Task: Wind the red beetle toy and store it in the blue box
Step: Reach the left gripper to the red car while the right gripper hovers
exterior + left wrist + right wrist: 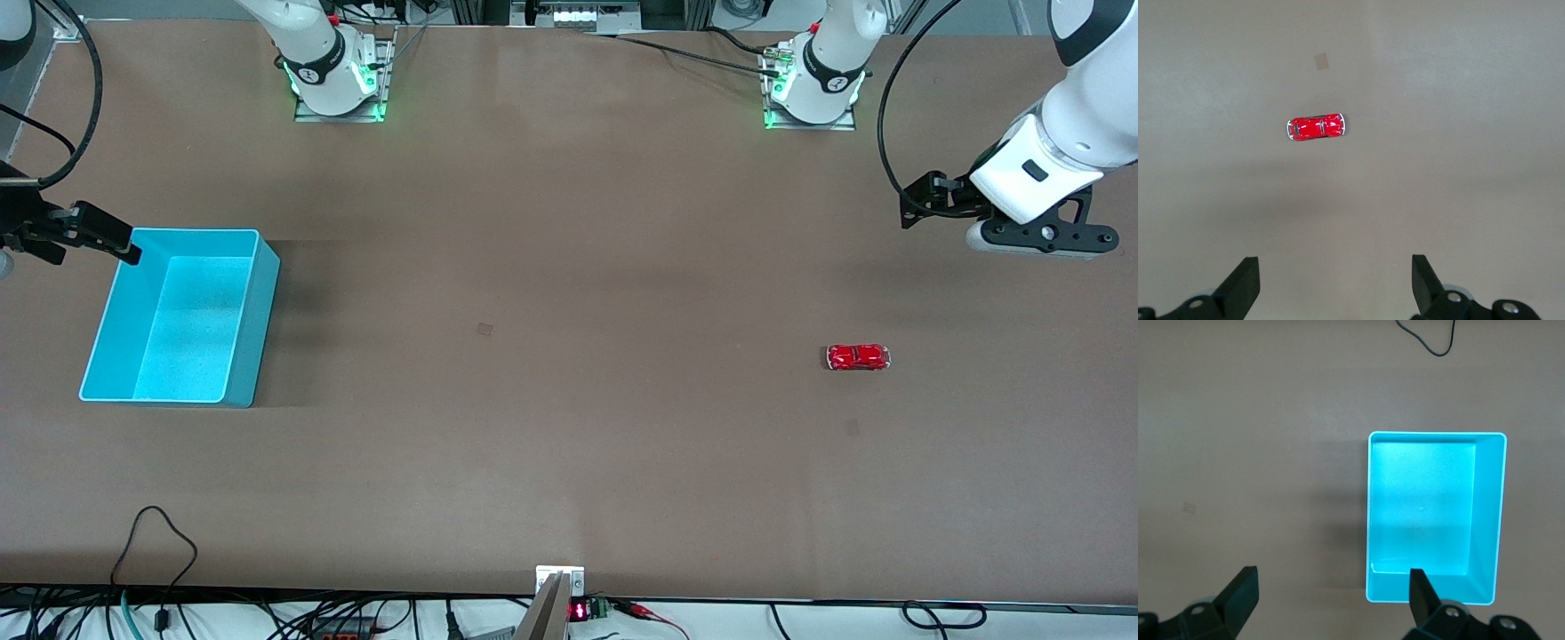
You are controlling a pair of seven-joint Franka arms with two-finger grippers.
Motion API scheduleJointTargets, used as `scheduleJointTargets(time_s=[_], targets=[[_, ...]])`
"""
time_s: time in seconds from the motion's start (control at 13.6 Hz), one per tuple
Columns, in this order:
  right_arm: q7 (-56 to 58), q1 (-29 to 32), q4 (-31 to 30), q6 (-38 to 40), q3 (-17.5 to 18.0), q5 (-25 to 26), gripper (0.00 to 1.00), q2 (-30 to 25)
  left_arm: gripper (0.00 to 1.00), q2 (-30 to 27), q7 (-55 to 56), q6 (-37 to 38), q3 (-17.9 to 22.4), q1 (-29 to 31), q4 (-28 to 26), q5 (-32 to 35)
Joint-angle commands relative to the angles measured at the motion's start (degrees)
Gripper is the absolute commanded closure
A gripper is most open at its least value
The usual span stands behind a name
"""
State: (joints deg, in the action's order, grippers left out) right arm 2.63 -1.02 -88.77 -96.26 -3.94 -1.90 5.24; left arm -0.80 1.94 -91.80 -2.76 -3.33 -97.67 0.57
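Note:
The red beetle toy [858, 357] lies on the brown table toward the left arm's end; it also shows in the left wrist view [1315, 127]. The blue box [253, 329] stands empty toward the right arm's end; it also shows in the right wrist view [1488, 520]. My left gripper [1045, 238] hangs high over the table near the toy, open and empty [1336, 280]. My right gripper [18, 240] hangs high by the box's corner, partly cut off by the view's edge, open and empty [1331, 590].
A black cable loop [151, 533] lies on the table near its front edge, nearer the front camera than the box; it also shows in the right wrist view [1431, 343]. A small square mark [484, 329] sits mid-table. The arm bases [338, 80] stand along the back.

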Motion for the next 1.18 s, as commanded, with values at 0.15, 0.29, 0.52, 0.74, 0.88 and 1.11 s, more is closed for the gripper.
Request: scheduleJointTargets(time_s=[0.15,0.29,0.52,0.74,0.88,1.11], targets=[[-0.6,0.7,0.1,-0.1,0.8,0.8,0.0,-0.1,0.0,0.9,0.3,1.4,0.1,-0.3,1.9,1.3],[-0.7,0.7,0.1,-0.2,0.8,0.8,0.0,-0.1,0.0,0.9,0.4,1.4,0.1,-0.2,1.9,1.1],[-0.8,0.7,0.2,-0.2,0.8,0.7,0.0,0.6,0.0,1.1,0.5,2.3,0.1,-0.2,1.7,0.4],[-1.0,0.6,0.1,0.3,0.8,0.3,0.0,1.4,0.0,1.7,1.0,10.7,0.0,-0.9,1.7,0.0],[-1.0,0.3,-0.1,0.4,0.8,0.3,0.0,2.4,0.0,4.0,0.4,14.6,0.0,-1.0,1.7,0.0],[-1.1,-1.1,-0.2,0.5,0.8,0.4,0.0,4.9,0.0,6.4,-2.2,12.5,0.3,-0.3,1.9,1.9]])
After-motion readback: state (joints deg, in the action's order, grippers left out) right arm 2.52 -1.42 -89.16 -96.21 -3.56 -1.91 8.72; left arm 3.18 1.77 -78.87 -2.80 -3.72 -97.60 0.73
